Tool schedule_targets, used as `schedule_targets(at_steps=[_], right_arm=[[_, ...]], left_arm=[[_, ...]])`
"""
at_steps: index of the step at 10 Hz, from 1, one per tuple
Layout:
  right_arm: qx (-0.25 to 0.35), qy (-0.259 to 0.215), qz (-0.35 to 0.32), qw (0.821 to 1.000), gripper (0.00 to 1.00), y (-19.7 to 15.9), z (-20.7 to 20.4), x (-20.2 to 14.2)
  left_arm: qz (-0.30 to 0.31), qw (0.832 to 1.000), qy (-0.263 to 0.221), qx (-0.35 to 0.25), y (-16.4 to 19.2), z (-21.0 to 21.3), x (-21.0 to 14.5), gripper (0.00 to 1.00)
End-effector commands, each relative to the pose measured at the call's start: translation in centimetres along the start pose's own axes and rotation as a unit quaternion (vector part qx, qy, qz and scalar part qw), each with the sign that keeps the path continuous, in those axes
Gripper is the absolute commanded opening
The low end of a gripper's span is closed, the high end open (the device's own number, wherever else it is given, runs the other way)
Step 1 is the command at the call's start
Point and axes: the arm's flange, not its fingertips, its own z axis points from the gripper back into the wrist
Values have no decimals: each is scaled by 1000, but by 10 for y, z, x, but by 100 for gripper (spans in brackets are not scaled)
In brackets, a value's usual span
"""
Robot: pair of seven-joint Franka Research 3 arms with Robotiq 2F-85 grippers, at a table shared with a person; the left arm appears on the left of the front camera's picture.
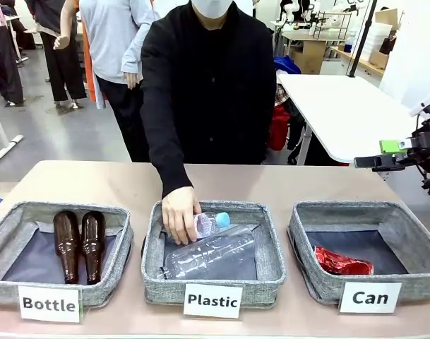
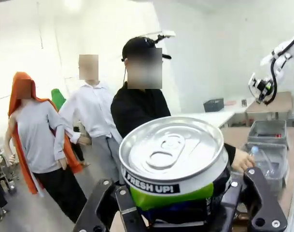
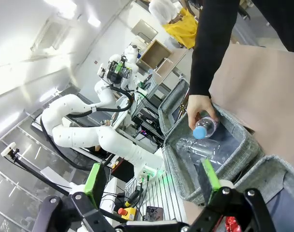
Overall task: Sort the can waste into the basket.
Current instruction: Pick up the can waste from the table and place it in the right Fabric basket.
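left end effector (image 2: 178,212) pinches a dark can (image 2: 173,159) by its body; right end effector (image 3: 154,186) stands spread wide, holding nothing.

My left gripper (image 2: 178,203) clamped tight, fingers (image 2: 255,198) rising either side of what it holds, my right gripper (image 3: 154,181) with jaws spread wide, nothing between the green pads (image 3: 210,175), right arm at far right edge

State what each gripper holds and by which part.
The left gripper is shut on the can, gripping its lower body; the top faces the camera. The right gripper is open, holding nothing.
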Motion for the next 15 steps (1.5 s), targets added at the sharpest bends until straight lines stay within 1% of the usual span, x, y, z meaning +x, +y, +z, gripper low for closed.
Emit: schedule_targets(at_steps=[1, 3, 5, 6, 7, 8, 9, 10, 11, 12, 13, 14, 15], right_arm=[[-6, 6, 3, 1000, 100, 2, 0, 0], [-6, 6, 3, 1000, 100, 2, 0, 0], [-6, 6, 3, 1000, 100, 2, 0, 0], [-6, 6, 3, 1000, 100, 2, 0, 0], [-6, 6, 3, 1000, 100, 2, 0, 0], [-6, 6, 3, 1000, 100, 2, 0, 0], [-6, 6, 3, 1000, 100, 2, 0, 0], [-6, 6, 3, 1000, 100, 2, 0, 0], [-6, 6, 3, 1000, 100, 2, 0, 0], [-6, 6, 3, 1000, 100, 2, 0, 0], [0, 1, 0, 1000, 100, 0, -1, 0], [-38, 30, 3, 999, 100, 37, 19, -9], [-52, 42, -16, 998, 100, 63, 43, -19]], left_arm=[[-7, 1000, 0, -24, 9, -23, -6, 0], [-2, 998, 16, -59, 7, -50, -5, 0], [-2, 994, 48, -97, 4, -88, 0, 0], [-5, 987, 99, -126, 0, -124, 4, 0], [-13, 976, 143, -163, -3, -163, 8, 0], [-28, 960, 190, -203, -9, -208, 13, 0], [-37, 943, 220, -246, -15, -258, 12, 0], [-53, 927, 260, -264, -24, -311, 10, 0], [-76, 919, 287, -261, -37, -360, 5, 0], [-102, 917, 294, -252, -50, -411, -2, 0], [-112, 915, 285, -262, -71, -463, -11, 0], [-119, 906, 282, -291, -106, -519, -27, 0], [-118, 899, 282, -314, -138, -560, -45, 0]])
